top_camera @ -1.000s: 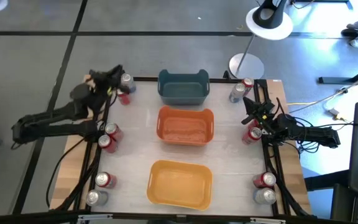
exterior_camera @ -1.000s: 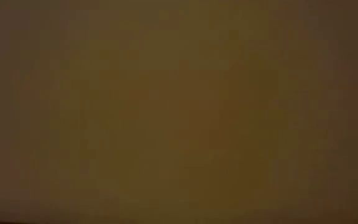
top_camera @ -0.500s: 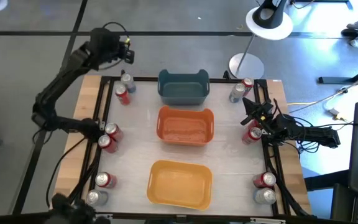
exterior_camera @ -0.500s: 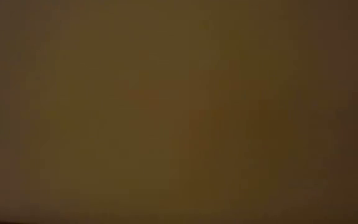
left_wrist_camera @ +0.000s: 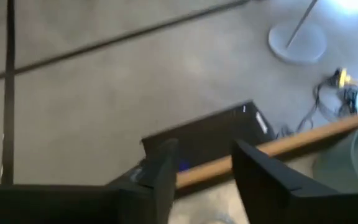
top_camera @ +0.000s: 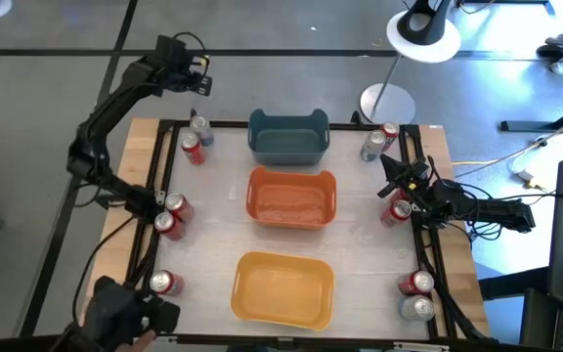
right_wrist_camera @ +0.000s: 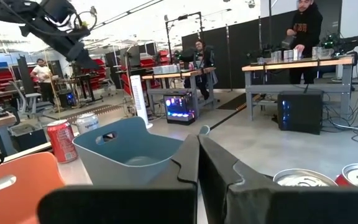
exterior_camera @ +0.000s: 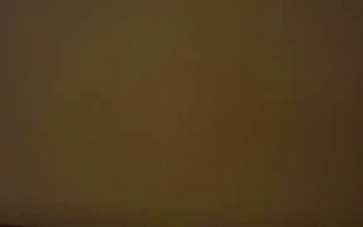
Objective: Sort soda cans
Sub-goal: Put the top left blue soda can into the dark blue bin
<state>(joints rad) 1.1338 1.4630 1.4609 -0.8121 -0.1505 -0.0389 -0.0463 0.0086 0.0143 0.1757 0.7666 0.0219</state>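
Red and silver soda cans stand upright in small groups along both side edges of the table: far left point(top_camera: 194, 139), mid left point(top_camera: 171, 213), near left point(top_camera: 165, 284), far right point(top_camera: 379, 139), mid right point(top_camera: 396, 210) and near right point(top_camera: 417, 295). My left gripper point(top_camera: 197, 84) hangs high over the far left corner, just beyond the far edge. It is open point(left_wrist_camera: 201, 171) with nothing between its fingers. My right gripper point(top_camera: 389, 171) waits shut point(right_wrist_camera: 197, 163) at the right edge. The low view is dark and shows nothing.
Three bins stand in a row down the table's middle: a blue-grey one point(top_camera: 287, 137) at the far end, an orange one point(top_camera: 291, 196) in the middle and a yellow one point(top_camera: 283, 286) nearest. A floor lamp base point(top_camera: 387, 102) stands beyond the far edge. People stand in the room behind.
My left gripper has sunk from above the far left cans and swung out past the table's far edge, tipping as it went. A separate black thing has come in at the near left corner. The cans stand where they were.
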